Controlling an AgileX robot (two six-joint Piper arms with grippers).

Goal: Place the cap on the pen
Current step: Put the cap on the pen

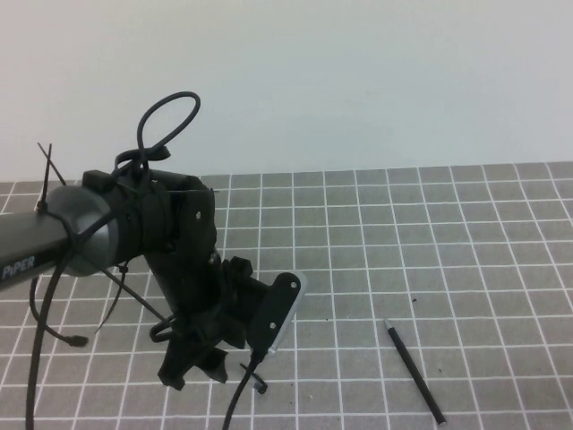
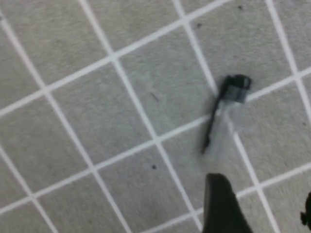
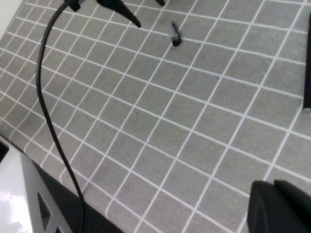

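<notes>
The left arm (image 1: 63,233) reads "PIPER" in white on its side. The left gripper (image 1: 192,363) hangs low over the gridded mat (image 1: 430,233); it is part open and holding nothing. The cap (image 2: 228,104) lies on the mat just beyond one fingertip (image 2: 221,204). The pen (image 1: 414,372) lies bare, well right. The right gripper (image 3: 279,206) shows only an edge, shut on nothing. A cable (image 3: 46,111) hangs nearby.

High overview; two downward wrist close-ups
</notes>
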